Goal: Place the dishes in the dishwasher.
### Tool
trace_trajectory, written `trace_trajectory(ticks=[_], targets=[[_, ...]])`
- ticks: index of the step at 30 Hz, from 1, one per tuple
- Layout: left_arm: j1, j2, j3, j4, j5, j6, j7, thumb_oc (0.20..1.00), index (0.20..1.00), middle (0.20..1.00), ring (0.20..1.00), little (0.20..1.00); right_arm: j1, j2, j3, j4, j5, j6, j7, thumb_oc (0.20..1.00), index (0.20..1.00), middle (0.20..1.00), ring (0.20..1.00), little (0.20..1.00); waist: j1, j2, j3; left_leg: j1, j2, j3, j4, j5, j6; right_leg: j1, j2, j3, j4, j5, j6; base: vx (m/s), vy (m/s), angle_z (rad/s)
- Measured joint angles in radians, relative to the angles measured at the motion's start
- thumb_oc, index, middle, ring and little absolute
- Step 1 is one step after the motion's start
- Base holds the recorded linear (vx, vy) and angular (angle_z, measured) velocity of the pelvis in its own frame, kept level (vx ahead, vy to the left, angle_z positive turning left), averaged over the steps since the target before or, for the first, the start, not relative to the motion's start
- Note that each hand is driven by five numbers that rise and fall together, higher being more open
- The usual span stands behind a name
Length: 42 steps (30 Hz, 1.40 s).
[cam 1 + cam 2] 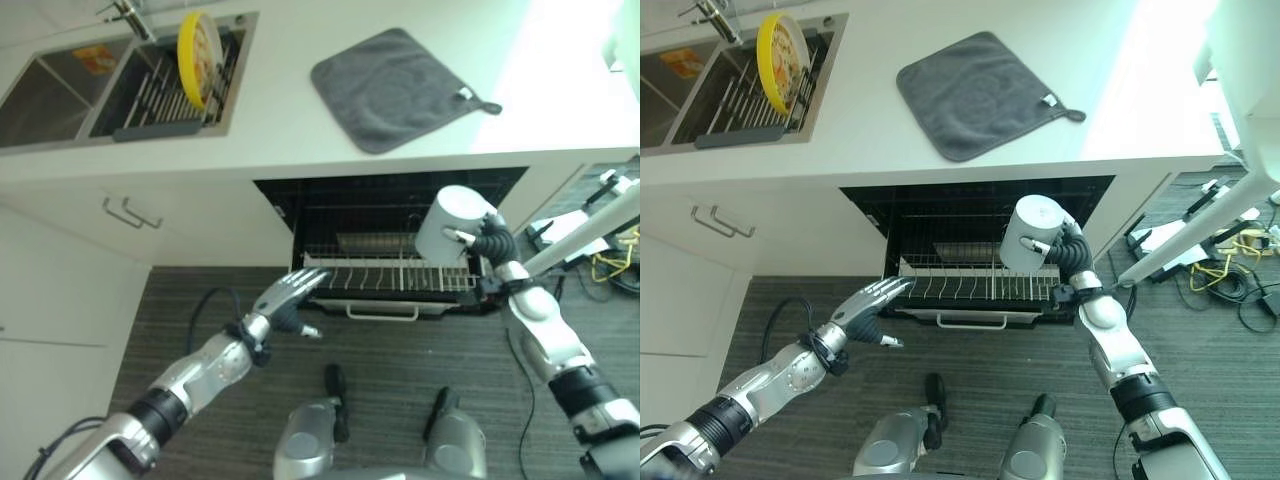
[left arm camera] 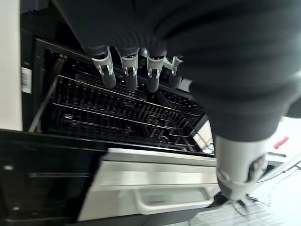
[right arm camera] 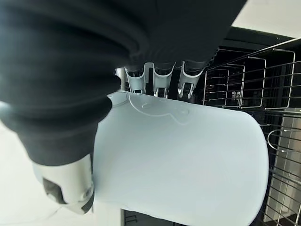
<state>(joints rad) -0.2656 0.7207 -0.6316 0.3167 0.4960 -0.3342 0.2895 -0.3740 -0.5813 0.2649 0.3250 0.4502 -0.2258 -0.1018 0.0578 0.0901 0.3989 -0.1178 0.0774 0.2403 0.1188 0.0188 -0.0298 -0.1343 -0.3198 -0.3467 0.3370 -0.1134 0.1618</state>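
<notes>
Right wrist view first: my right hand (image 3: pixel 155 80) has its fingers (image 3: pixel 188 82) curled over the top of a white mug (image 3: pixel 188 165), thumb pressed against its side, so that's a firm grasp. Behind the mug I see the wire tines of the dishwasher rack (image 3: pixel 244 80). From the head camera, the mug (image 1: pixel 452 224) sits in my right hand (image 1: pixel 487 240), tipped on a slant, held above the right part of the pulled-out rack (image 1: pixel 395 272) and not touching it. The rack juts from the open dishwasher (image 1: pixel 390 215) under the white countertop (image 1: pixel 300 120), with its pale front handle (image 1: pixel 382 311) facing me.

Over to my left hand (image 1: pixel 288 298): fingers stretched out straight and loose, holding nothing, tips just beside the rack's front left corner. Whether they touch the wire, I cannot tell. In the left wrist view those fingers (image 2: pixel 129 75) hang relaxed in front of the rack's rows of tines (image 2: pixel 122 113).

Further out, up on the counter, a grey cloth (image 1: pixel 395 88) lies flat with a small loop at one corner. Far left, the steel sink (image 1: pixel 60 95) holds a drying rack (image 1: pixel 170 95), and a yellow plate (image 1: pixel 199 57) stands upright on edge in it. White cabinet doors (image 1: pixel 70 260) with a metal handle (image 1: pixel 130 212) run below the sink.
</notes>
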Motion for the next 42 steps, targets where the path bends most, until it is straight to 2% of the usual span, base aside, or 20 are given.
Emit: trace_trajectory(ticks=[1, 3, 6, 8, 19, 23, 27, 42], targets=[[-0.01, 0.003, -0.004, 0.0, 0.001, 0.0, 0.003, 1.0, 1.0, 1.0, 1.0, 1.0, -0.018, -0.001, 0.003, 0.016, -0.001, 0.0, -0.002, 0.2, 0.2, 0.2, 0.2, 0.2, 0.002, 0.002, 0.001, -0.015, -0.002, -0.005, 0.008, 0.0, 0.0, -0.015, -0.005, 0.0, 0.015, -0.005, -0.001, -0.05, -0.005, 0.13], [-0.059, 0.023, -0.008, -0.001, 0.034, -0.003, 0.02, 1.0, 1.0, 1.0, 1.0, 1.0, -0.098, -0.012, 0.003, 0.067, -0.019, 0.005, -0.004, 0.2, 0.2, 0.2, 0.2, 0.2, 0.018, 0.013, 0.052, -0.048, -0.006, -0.016, 0.038, 0.0, 0.001, -0.051, -0.021, 0.0, 0.07, -0.025, -0.007, -0.07, -0.006, 0.17], [-0.116, 0.057, -0.034, -0.004, 0.036, -0.01, 0.023, 1.0, 1.0, 1.0, 1.0, 1.0, -0.182, -0.048, 0.003, 0.11, -0.02, 0.012, -0.007, 0.2, 0.2, 0.2, 0.2, 0.2, 0.028, 0.02, 0.086, -0.112, -0.006, -0.021, 0.078, 0.0, 0.004, -0.113, -0.033, 0.004, 0.116, -0.032, -0.015, -0.07, 0.003, 0.1], [-0.157, 0.07, -0.04, -0.004, 0.039, -0.012, 0.024, 1.0, 1.0, 1.0, 1.0, 1.0, -0.251, -0.065, -0.002, 0.186, -0.02, 0.028, -0.019, 0.2, 0.2, 0.2, 0.2, 0.2, 0.033, 0.028, 0.131, -0.136, -0.007, -0.03, 0.099, 0.001, 0.006, -0.136, -0.041, 0.003, 0.146, -0.037, -0.023, -0.03, 0.006, 0.12], [-0.212, 0.109, -0.096, -0.049, 0.074, -0.012, 0.014, 1.0, 1.0, 1.0, 1.0, 1.0, -0.325, -0.059, -0.001, 0.395, 0.011, 0.092, -0.015, 0.2, 0.2, 0.2, 0.2, 0.2, 0.036, 0.028, 0.134, -0.177, -0.004, -0.038, 0.128, 0.001, 0.007, -0.172, -0.045, 0.007, 0.175, -0.042, -0.027, -0.02, 0.002, 0.01], [-0.216, 0.117, -0.115, -0.081, 0.074, -0.011, 0.003, 1.0, 1.0, 1.0, 1.0, 1.0, -0.345, -0.057, -0.007, 0.461, 0.081, 0.126, -0.014, 0.2, 0.2, 0.2, 0.2, 0.2, 0.035, 0.032, 0.136, -0.177, -0.004, -0.038, 0.128, 0.001, 0.007, -0.173, -0.045, 0.007, 0.174, -0.042, -0.027, 0.0, 0.008, 0.0], [-0.227, 0.128, -0.134, -0.084, 0.073, 0.006, 0.003, 1.0, 1.0, 1.0, 1.0, 1.0, -0.437, -0.057, -0.011, 0.526, 0.082, 0.158, -0.003, 0.2, 0.2, 0.2, 0.2, 0.2, 0.034, 0.034, 0.137, -0.192, -0.004, -0.033, 0.129, 0.001, 0.007, -0.196, -0.045, 0.015, 0.179, -0.041, -0.028, 0.0, 0.032, -0.05], [-0.213, 0.134, -0.196, -0.126, 0.079, 0.051, 0.07, 1.0, 1.0, 1.0, 1.0, 1.0, -0.625, -0.047, 0.008, 0.616, 0.058, 0.254, 0.006, 0.2, 0.2, 0.2, 0.2, 0.2, 0.062, 0.052, 0.141, -0.214, -0.003, -0.015, 0.128, 0.0, 0.007, -0.236, -0.043, 0.036, 0.185, -0.042, -0.035, 0.05, 0.041, -0.03]])
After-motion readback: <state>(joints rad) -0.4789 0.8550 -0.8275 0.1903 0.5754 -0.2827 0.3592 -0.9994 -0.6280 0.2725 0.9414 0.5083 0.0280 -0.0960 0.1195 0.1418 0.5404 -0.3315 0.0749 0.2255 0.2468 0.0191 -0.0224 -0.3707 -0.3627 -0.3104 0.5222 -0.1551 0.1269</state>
